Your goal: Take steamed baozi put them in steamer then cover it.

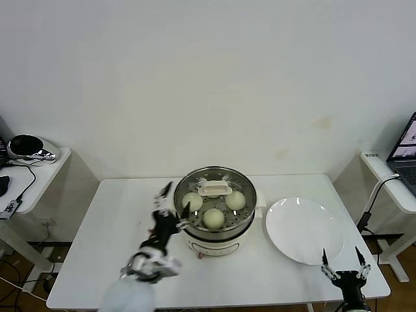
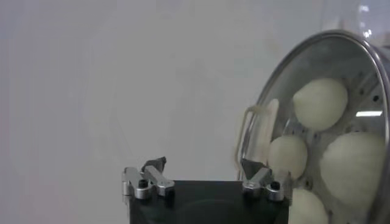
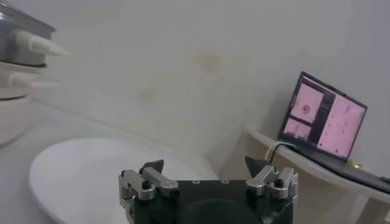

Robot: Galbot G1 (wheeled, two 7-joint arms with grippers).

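Observation:
The steamer [image 1: 218, 242] stands mid-table, a shiny pot on a white base. The cover [image 1: 214, 189], clear glass with a cream handle, sits on it. Through the glass I see three baozi [image 1: 213, 218]; the left wrist view shows a fourth one too [image 2: 320, 103], behind the cover's rim and handle [image 2: 251, 131]. My left gripper [image 1: 175, 201] is open and empty, just left of the pot by the cover's edge [image 2: 203, 165]. My right gripper [image 1: 341, 257] is open and empty at the table's front right corner [image 3: 204, 164].
A flat white plate [image 1: 304, 229] lies bare to the right of the steamer, also in the right wrist view [image 3: 91, 170]. A side table with a black-and-silver appliance [image 1: 29, 148] stands far left. A laptop [image 3: 323, 115] sits on a stand far right.

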